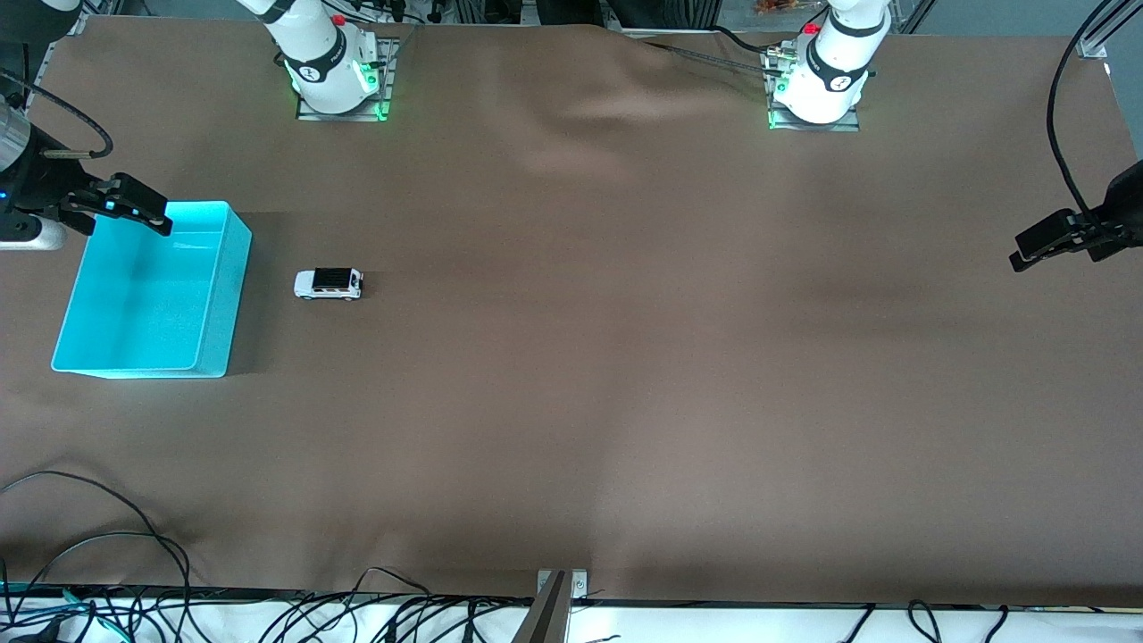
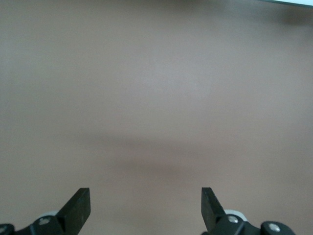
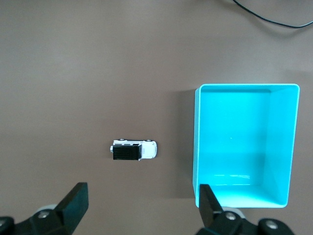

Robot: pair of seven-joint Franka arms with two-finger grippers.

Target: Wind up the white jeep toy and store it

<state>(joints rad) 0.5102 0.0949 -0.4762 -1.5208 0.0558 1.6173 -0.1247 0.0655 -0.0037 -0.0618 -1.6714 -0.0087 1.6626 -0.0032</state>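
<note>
Risk sits in the pickup — the white jeep toy [image 1: 329, 283] rests on its wheels on the table [image 1: 625, 357] beside the cyan bin [image 1: 228, 295], so an off-centre pinch could roll it away. Right gripper [image 1: 134, 207] hangs over the bin, jaws apart and empty; left gripper [image 1: 1040, 243] waits at its own end — also apart.

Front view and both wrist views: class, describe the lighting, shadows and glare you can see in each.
Front view: the turquoise bin glows brightly and casts a shadow on the brown table cover beside it; soft dark bands cross the cloth. Right wrist view: even light, the white jeep toy sharp, a dark shadow along the bin's wall. Left wrist view: plain cloth, a faint dark smudge of shadow.
</note>
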